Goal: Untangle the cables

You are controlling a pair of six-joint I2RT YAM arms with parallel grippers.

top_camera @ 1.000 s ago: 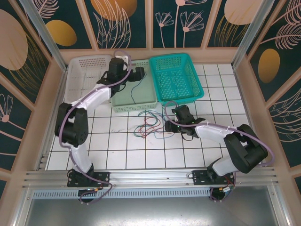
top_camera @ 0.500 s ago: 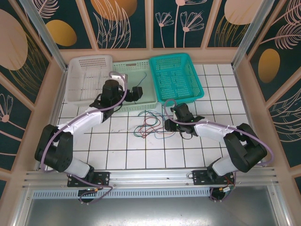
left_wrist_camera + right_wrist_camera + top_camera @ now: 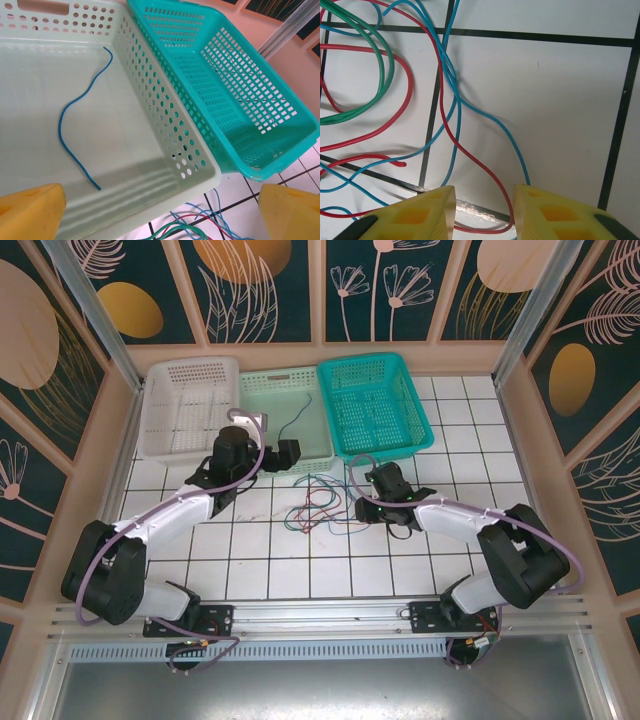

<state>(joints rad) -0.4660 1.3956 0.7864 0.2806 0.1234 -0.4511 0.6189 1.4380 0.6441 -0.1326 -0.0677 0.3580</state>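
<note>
A tangle of cables (image 3: 312, 504), blue, green and red, lies on the white tiles in front of the baskets. One blue cable (image 3: 75, 132) lies loose inside the pale green basket (image 3: 165, 125). My left gripper (image 3: 288, 455) hovers over that basket's near edge, open wide and empty; its yellow fingers (image 3: 30, 210) frame the bottom corners of the left wrist view. My right gripper (image 3: 482, 215) is low at the tangle's right side, open, with a loop of red cable (image 3: 470, 160) lying between its fingers, not pinched. A blue cable (image 3: 512, 145) runs to the right finger.
Three baskets stand in a row at the back: white (image 3: 190, 405), pale green (image 3: 300, 400) and teal (image 3: 375, 405). The teal basket (image 3: 240, 95) holds nothing that I can see. Patterned walls and a metal frame close in the tiled table.
My left arm has drawn back and down from over the baskets to the green basket's near edge. The right gripper's jaws have narrowed around the red loop.
</note>
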